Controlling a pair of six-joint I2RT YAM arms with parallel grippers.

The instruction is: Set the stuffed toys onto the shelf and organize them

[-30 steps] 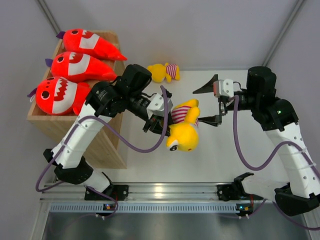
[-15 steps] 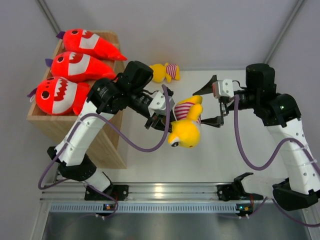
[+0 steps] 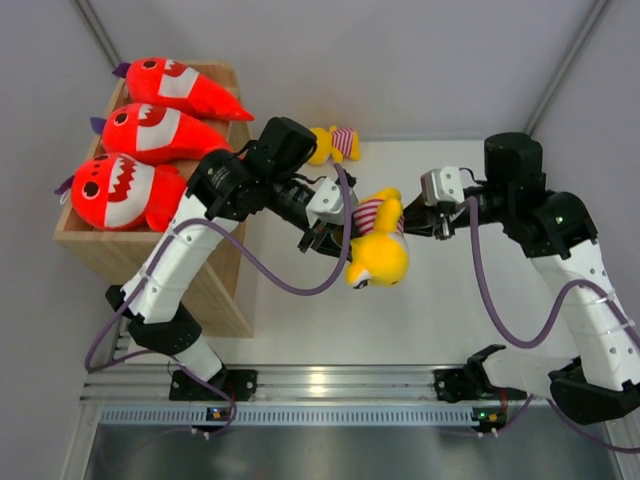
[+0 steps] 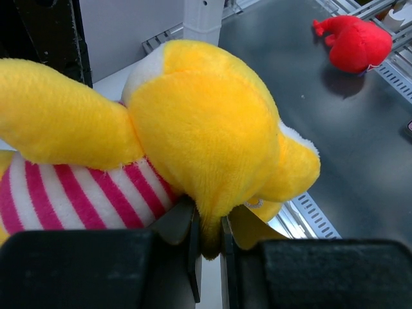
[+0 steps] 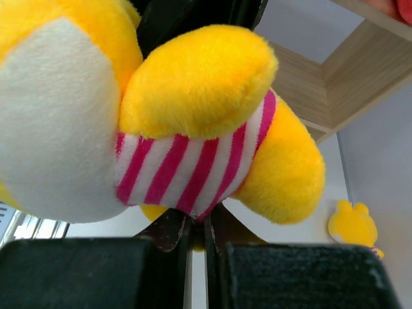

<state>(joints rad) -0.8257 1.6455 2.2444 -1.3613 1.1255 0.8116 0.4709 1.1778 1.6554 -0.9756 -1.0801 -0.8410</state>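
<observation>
**Two Arms Shared One Yellow Toy Above the Table**

The shelf (image 3: 215,290) stood at 9 o'clock in the overhead view, its raised-rim top already carrying all three red plush sharks side by side. The far shark (image 3: 185,88), the middle shark (image 3: 160,133) and the near shark (image 3: 120,190) each lay with the pointed end aimed toward roughly 4 o'clock.

The left arm reached from beside the shelf toward the middle of the table (image 3: 450,300). The left gripper (image 3: 335,238) was closed to a narrow slit, and the left wrist camera showed it (image 4: 207,235) pinching a fold of yellow fur on the held yellow toy (image 4: 206,129).

That toy (image 3: 378,255), yellow with a red-and-white striped body, hung clear of the table between the two arms.

The second yellow toy (image 3: 335,142) lay on the table at about 11 o'clock from the held one, just beside the shelf and partly hidden by the left arm. The right wrist camera caught it at 4 o'clock (image 5: 353,225), with the shelf (image 5: 335,84) at 2 o'clock.

At 3 o'clock of the held toy, the right gripper (image 3: 410,220) met its striped side. Up close, the right gripper (image 5: 198,238) was drawn almost fully together, nipping the plush just under the striped band (image 5: 193,167).
</observation>
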